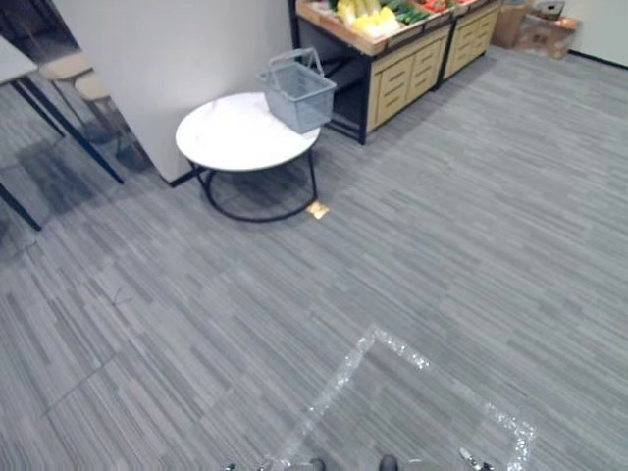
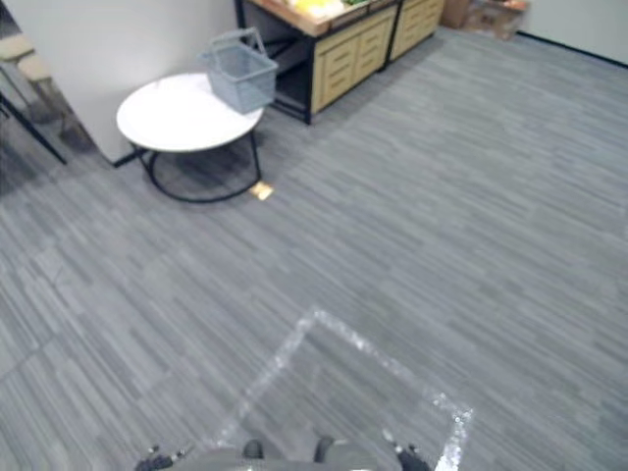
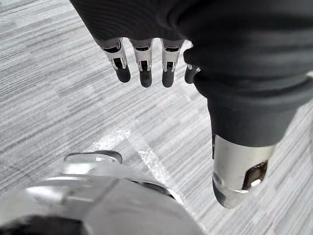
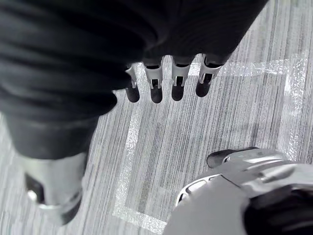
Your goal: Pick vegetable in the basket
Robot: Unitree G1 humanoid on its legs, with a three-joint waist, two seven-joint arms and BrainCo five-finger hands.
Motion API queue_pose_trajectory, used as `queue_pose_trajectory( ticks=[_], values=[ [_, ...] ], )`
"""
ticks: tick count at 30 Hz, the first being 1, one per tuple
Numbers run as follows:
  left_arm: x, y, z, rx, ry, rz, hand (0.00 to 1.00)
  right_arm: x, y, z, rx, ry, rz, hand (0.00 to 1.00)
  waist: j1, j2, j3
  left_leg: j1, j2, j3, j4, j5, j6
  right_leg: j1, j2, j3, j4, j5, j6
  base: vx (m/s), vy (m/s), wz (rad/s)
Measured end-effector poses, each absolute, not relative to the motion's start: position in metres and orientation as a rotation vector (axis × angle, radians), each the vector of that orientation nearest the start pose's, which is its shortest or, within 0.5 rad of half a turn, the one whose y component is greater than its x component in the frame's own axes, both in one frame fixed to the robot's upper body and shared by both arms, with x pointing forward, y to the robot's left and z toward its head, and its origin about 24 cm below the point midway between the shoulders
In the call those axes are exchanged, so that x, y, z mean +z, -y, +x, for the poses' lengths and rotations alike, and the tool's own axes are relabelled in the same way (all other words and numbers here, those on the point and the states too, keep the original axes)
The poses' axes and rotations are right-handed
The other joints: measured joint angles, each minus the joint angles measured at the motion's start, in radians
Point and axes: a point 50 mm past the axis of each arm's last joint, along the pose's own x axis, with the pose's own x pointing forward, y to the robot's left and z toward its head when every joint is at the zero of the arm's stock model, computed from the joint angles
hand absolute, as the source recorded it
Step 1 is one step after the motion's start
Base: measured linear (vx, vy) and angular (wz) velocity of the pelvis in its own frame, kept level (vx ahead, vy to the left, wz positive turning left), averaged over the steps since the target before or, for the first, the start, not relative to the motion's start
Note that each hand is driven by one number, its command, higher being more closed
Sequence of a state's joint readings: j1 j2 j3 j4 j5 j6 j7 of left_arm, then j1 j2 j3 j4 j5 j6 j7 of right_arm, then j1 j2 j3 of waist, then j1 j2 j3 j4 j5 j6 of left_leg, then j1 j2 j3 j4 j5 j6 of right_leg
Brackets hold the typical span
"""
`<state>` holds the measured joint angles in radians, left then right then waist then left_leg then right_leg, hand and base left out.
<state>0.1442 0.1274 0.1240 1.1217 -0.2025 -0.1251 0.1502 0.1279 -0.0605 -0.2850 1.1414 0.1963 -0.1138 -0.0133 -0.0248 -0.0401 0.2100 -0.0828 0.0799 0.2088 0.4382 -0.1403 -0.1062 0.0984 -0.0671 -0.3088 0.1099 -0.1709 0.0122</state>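
Your left hand [image 3: 145, 61] and right hand [image 4: 155, 81] both hang loose and hold nothing, so walk up close first to the wooden stand [image 1: 402, 69], where the vegetables [image 1: 373, 18] sit far off, near the grey basket [image 1: 299, 93] on the round table [image 1: 226, 137], and no words can be read.

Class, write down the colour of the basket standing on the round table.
The basket is grey-blue, seen best in the left eye view.
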Motion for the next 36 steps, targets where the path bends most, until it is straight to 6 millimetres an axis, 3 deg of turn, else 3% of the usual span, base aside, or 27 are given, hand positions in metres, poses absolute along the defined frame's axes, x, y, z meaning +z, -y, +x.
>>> queue_pose_trajectory(
  ticks=[1, 2, 4, 7, 10, 11, 12, 13, 14, 15, 16, 17, 19, 21, 23, 25, 27, 29, 32, 33, 34, 36],
  values=[
    [-0.162, -0.223, 0.063, 0.496, -1.089, -0.069, 0.00, -0.167, 0.212, 0.057, -0.464, -1.109, 0.225, 0.00, 0.004, 0.013, 0.010, -0.061, 0.021, 0.000, 0.154, 0.023, -0.014, 0.030, -0.002, -0.012, 0.001, -0.012, 0.001, 0.07, -0.008, 0.34],
    [-0.162, -0.222, 0.062, 0.510, -1.084, -0.090, 0.00, -0.167, 0.215, 0.058, -0.458, -1.106, 0.212, 0.00, 0.010, 0.009, 0.021, -0.116, 0.035, 0.002, 0.276, 0.066, -0.025, 0.056, -0.010, -0.013, 0.001, -0.022, 0.001, 0.09, 0.032, 0.18],
    [-0.162, -0.222, 0.061, 0.534, -1.081, -0.112, 0.00, -0.165, 0.216, 0.066, -0.430, -1.092, 0.187, 0.00, 0.010, 0.017, 0.022, -0.169, 0.051, 0.003, 0.348, 0.026, -0.003, 0.073, -0.027, -0.008, 0.001, -0.030, 0.004, 0.15, 0.103, -0.05],
    [-0.162, -0.223, 0.061, 0.541, -1.079, -0.120, 0.00, -0.162, 0.218, 0.081, -0.419, -1.058, 0.179, 0.00, 0.008, 0.017, 0.026, -0.204, 0.050, -0.001, 0.131, 0.015, -0.005, 0.080, -0.073, 0.018, -0.006, -0.039, 0.020, 0.25, 0.185, -0.22],
    [-0.163, -0.220, 0.061, 0.547, -1.078, -0.128, 0.00, -0.159, 0.218, 0.094, -0.415, -1.022, 0.162, 0.00, 0.008, 0.030, 0.030, -0.191, 0.053, -0.010, -0.260, 0.123, -0.013, 0.088, -0.097, 0.042, -0.025, -0.051, 0.063, 0.27, 0.246, -0.24],
    [-0.163, -0.217, 0.061, 0.552, -1.080, -0.136, 0.00, -0.158, 0.219, 0.098, -0.415, -1.005, 0.151, 0.00, 0.008, 0.047, 0.033, -0.191, 0.068, -0.032, -0.368, 0.143, -0.016, 0.102, -0.097, 0.048, -0.039, -0.060, 0.086, 0.45, 0.461, -0.37],
    [-0.164, -0.214, 0.061, 0.562, -1.079, -0.148, 0.00, -0.155, 0.222, 0.102, -0.416, -0.981, 0.139, 0.00, 0.009, 0.067, 0.041, -0.192, 0.091, -0.033, -0.385, 0.143, -0.014, 0.128, -0.097, 0.064, -0.041, -0.081, 0.123, 0.38, 0.398, -0.30],
    [-0.164, -0.215, 0.060, 0.568, -1.083, -0.147, 0.00, -0.155, 0.221, 0.103, -0.415, -0.979, 0.137, 0.00, 0.008, 0.070, 0.042, -0.191, 0.084, -0.026, -0.352, 0.207, -0.006, 0.145, -0.110, 0.069, -0.043, -0.091, 0.140, 0.43, 0.378, -0.35],
    [-0.163, -0.219, 0.061, 0.571, -1.075, -0.136, 0.00, -0.156, 0.216, 0.103, -0.399, -0.984, 0.141, 0.00, 0.021, 0.036, 0.045, -0.197, 0.059, 0.000, -0.282, 0.224, 0.007, 0.168, -0.149, 0.079, -0.051, -0.098, 0.135, 0.46, 0.296, -0.32],
    [-0.161, -0.224, 0.065, 0.579, -1.056, -0.125, 0.00, -0.157, 0.205, 0.106, -0.376, -0.980, 0.166, 0.00, 0.030, 0.005, 0.030, -0.218, 0.033, 0.023, -0.237, 0.191, 0.037, 0.164, -0.184, 0.102, -0.052, -0.076, 0.125, 0.55, 0.348, -0.28],
    [-0.160, -0.226, 0.070, 0.578, -1.044, -0.120, 0.00, -0.157, 0.200, 0.108, -0.369, -0.978, 0.178, 0.00, 0.030, -0.005, 0.026, -0.223, 0.021, 0.027, -0.227, 0.175, 0.046, 0.158, -0.196, 0.103, -0.047, -0.050, 0.128, 0.46, 0.250, -0.07],
    [-0.159, -0.229, 0.073, 0.579, -1.040, -0.113, 0.00, -0.158, 0.194, 0.111, -0.356, -0.975, 0.193, 0.00, 0.030, -0.012, 0.023, -0.220, 0.001, 0.033, -0.212, 0.154, 0.057, 0.142, -0.218, 0.111, -0.021, -0.002, 0.155, 0.35, 0.205, 0.03],
    [-0.160, -0.229, 0.070, 0.590, -1.048, -0.115, 0.00, -0.158, 0.192, 0.111, -0.352, -0.977, 0.200, 0.00, 0.033, -0.013, 0.020, -0.179, -0.024, 0.058, -0.211, 0.123, 0.094, 0.113, -0.252, 0.157, 0.069, 0.057, 0.172, 0.43, 0.254, -0.15],
    [-0.160, -0.229, 0.067, 0.597, -1.056, -0.114, 0.00, -0.157, 0.194, 0.112, -0.365, -0.971, 0.203, 0.00, 0.032, -0.009, 0.016, -0.114, -0.046, 0.080, -0.232, 0.086, 0.108, 0.033, -0.283, 0.203, 0.266, 0.131, 0.165, 0.41, 0.253, -0.25],
    [-0.160, -0.229, 0.066, 0.587, -1.060, -0.104, 0.00, -0.156, 0.197, 0.114, -0.362, -0.958, 0.186, 0.00, 0.022, -0.014, 0.013, 0.002, -0.067, 0.097, -0.287, 0.046, 0.129, -0.121, -0.348, 0.200, 0.635, 0.286, 0.083, 0.42, 0.223, -0.14],
    [-0.159, -0.230, 0.070, 0.580, -1.052, -0.099, 0.00, -0.154, 0.198, 0.118, -0.359, -0.940, 0.181, 0.00, 0.018, -0.011, 0.015, 0.072, -0.076, 0.089, -0.313, 0.027, 0.138, -0.217, -0.347, 0.193, 0.855, 0.221, 0.071, 0.35, 0.099, 0.04],
    [-0.159, -0.228, 0.072, 0.543, -1.051, -0.075, 0.00, -0.151, 0.200, 0.123, -0.363, -0.907, 0.179, 0.00, 0.004, -0.004, 0.020, 0.205, -0.074, 0.082, -0.375, 0.011, 0.138, -0.309, -0.285, 0.103, 0.953, 0.031, 0.057, 0.51, 0.069, 0.11],
    [-0.159, -0.227, 0.074, 0.528, -1.046, -0.082, 0.00, -0.148, 0.202, 0.127, -0.366, -0.881, 0.179, 0.00, -0.006, 0.002, 0.023, 0.252, -0.066, 0.083, -0.384, -0.001, 0.130, -0.357, -0.258, 0.005, 0.828, -0.019, 0.030, 0.34, -0.034, 0.13],
    [-0.159, -0.223, 0.080, 0.527, -1.030, -0.116, 0.00, -0.146, 0.206, 0.130, -0.374, -0.860, 0.174, 0.00, -0.008, 0.016, 0.027, 0.281, -0.037, 0.080, -0.385, -0.047, 0.096, -0.410, -0.213, -0.053, 0.551, -0.013, 0.032, 0.28, -0.151, 0.19],
    [-0.159, -0.221, 0.084, 0.529, -1.019, -0.130, 0.00, -0.145, 0.208, 0.130, -0.393, -0.857, 0.184, 0.00, -0.007, 0.021, 0.029, 0.289, -0.018, 0.078, -0.385, -0.066, 0.069, -0.427, -0.186, -0.036, 0.364, 0.018, 0.050, 0.34, -0.280, 0.15],
    [-0.159, -0.218, 0.084, 0.532, -1.021, -0.140, 0.00, -0.145, 0.211, 0.129, -0.411, -0.855, 0.192, 0.00, -0.005, 0.031, 0.035, 0.304, 0.008, 0.071, -0.388, -0.093, 0.045, -0.426, -0.159, 0.002, 0.174, 0.088, 0.054, 0.35, -0.307, 0.11],
    [-0.160, -0.217, 0.083, 0.563, -1.026, -0.172, 0.00, -0.146, 0.215, 0.125, -0.443, -0.860, 0.203, 0.00, -0.006, 0.036, 0.033, 0.334, 0.035, 0.058, -0.396, -0.130, -0.007, -0.428, -0.152, 0.091, 0.029, 0.202, 0.096, 0.40, -0.350, 0.09]
  ],
)
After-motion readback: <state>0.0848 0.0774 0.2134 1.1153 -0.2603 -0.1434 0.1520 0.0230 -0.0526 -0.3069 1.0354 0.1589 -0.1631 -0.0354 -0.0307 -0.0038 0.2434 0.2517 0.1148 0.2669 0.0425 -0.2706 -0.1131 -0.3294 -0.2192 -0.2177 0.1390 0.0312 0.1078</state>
